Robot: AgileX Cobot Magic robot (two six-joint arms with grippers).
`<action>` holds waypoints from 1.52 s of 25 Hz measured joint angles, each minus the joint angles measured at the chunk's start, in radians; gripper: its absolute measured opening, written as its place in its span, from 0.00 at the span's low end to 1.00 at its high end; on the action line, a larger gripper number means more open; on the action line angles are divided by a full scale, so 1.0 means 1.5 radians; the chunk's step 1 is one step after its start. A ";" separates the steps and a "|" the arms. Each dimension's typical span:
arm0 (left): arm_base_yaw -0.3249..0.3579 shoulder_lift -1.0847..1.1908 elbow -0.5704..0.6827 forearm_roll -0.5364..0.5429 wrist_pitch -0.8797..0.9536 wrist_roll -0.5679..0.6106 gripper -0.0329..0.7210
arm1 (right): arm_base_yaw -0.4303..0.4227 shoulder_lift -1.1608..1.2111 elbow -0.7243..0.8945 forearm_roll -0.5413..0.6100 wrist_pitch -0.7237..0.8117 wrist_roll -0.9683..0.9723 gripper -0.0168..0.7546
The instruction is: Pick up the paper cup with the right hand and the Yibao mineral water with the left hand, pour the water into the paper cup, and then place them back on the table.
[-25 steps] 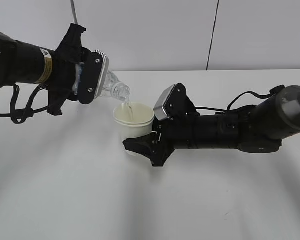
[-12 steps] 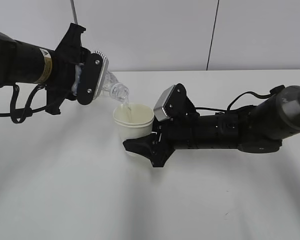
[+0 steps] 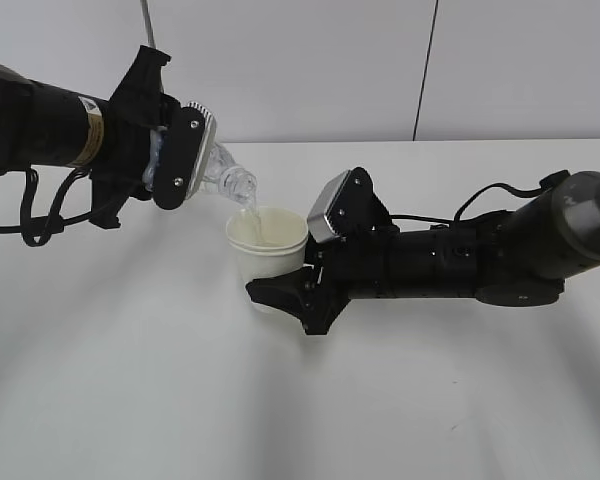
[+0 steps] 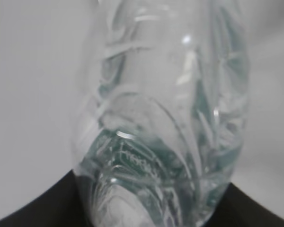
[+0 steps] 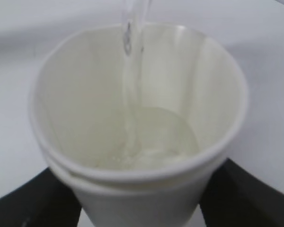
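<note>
**Water streaming from tilted bottle into held cup**

Yibao mineral water (image 3: pixel 218 170) sits pinched in the left hand (image 3: pixel 175 155), neck angled down and rightward, mouth just above the paper cup (image 3: pixel 268 243). Right hand (image 3: pixel 280 292) clamps the cup upright below, off the table (image 3: pixel 130 380). A thin stream (image 5: pixel 130 85) lands inside; tilting the bottle upright comes next.

bottle (image 4: pixel 161 142) blurred, top and base cut off in left wrist view; cup (image 5: pixel 137 132) bottom cropped in right wrist view.
</note>
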 joint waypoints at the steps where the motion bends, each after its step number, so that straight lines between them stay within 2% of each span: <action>1: 0.000 0.000 0.000 0.000 0.000 0.000 0.55 | 0.000 0.000 0.000 0.000 0.000 0.000 0.70; 38: 0.000 0.000 0.000 -0.001 0.000 0.012 0.55 | 0.000 0.000 0.000 -0.005 0.001 0.000 0.70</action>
